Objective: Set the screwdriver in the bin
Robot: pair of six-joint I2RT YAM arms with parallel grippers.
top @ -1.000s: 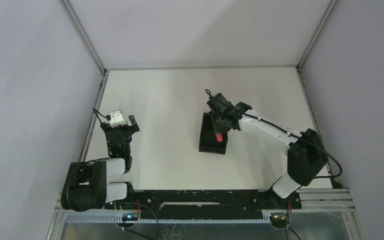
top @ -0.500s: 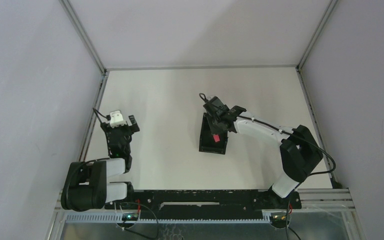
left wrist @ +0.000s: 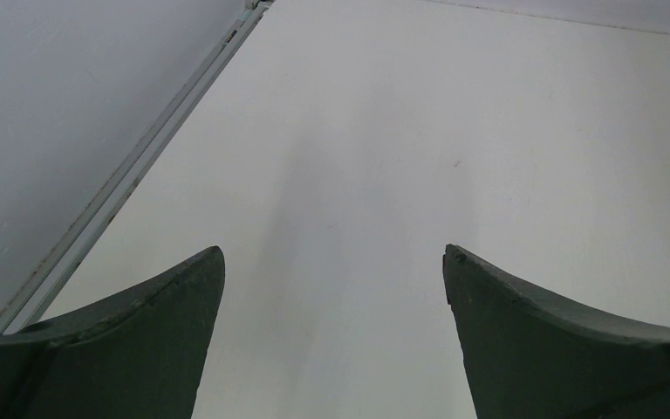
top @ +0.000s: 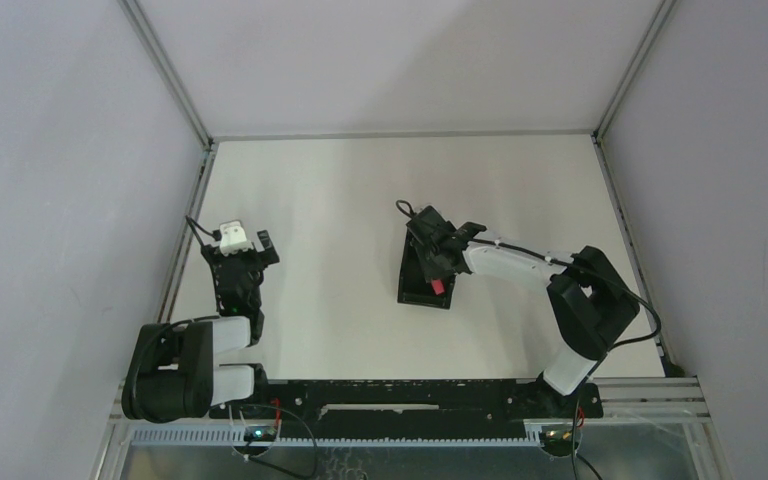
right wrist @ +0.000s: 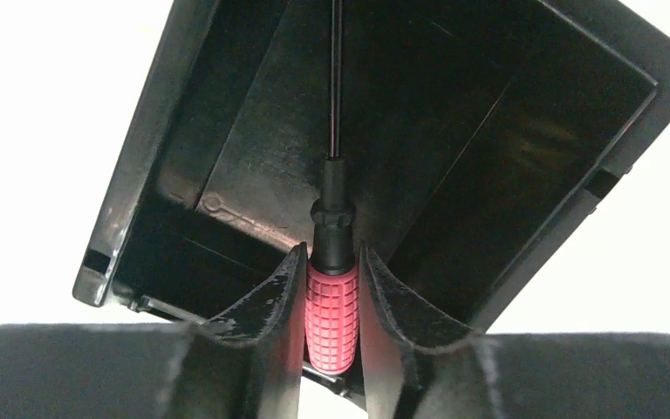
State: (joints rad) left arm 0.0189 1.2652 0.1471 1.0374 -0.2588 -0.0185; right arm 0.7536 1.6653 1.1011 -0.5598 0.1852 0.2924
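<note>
The black bin (top: pixel 422 283) stands mid-table; its inside fills the right wrist view (right wrist: pixel 227 175). My right gripper (top: pixel 433 262) hangs over the bin and is shut on the screwdriver (right wrist: pixel 331 314) by its red ridged handle. A spot of the red handle shows in the top view (top: pixel 439 287). The thin black shaft (right wrist: pixel 336 78) points down into the bin toward its far wall. My left gripper (left wrist: pixel 331 262) is open and empty over bare table at the left, far from the bin.
The white table (top: pixel 340 190) is walled by grey panels with metal rails (top: pixel 185 250) along its edges. The left wall rail shows in the left wrist view (left wrist: pixel 140 166).
My right gripper has moved down and toward the left over the bin, carrying the screwdriver lower into it. The left arm has not moved.
</note>
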